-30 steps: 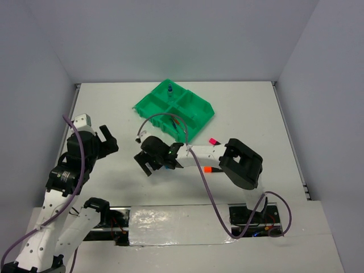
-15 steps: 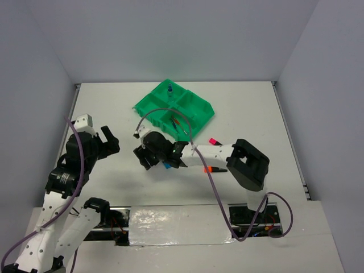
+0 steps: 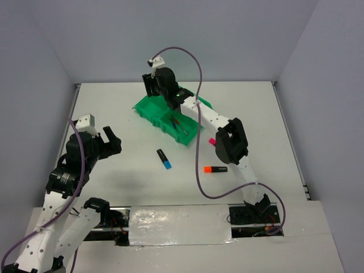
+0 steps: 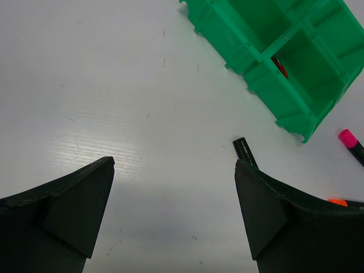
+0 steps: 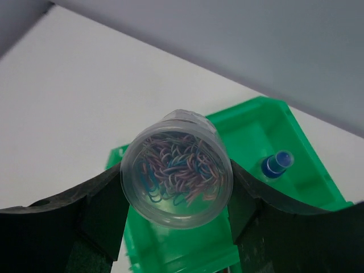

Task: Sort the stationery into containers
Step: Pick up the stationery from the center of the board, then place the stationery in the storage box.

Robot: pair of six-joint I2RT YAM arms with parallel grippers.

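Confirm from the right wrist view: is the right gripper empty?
No, the right gripper grips a round clear tub of coloured paper clips above the green tray.

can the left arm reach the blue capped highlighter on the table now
Probably yes: the left pincer hangs open, bare table lies between it and the blue-capped highlighter, and the right arm is off over the green tray.
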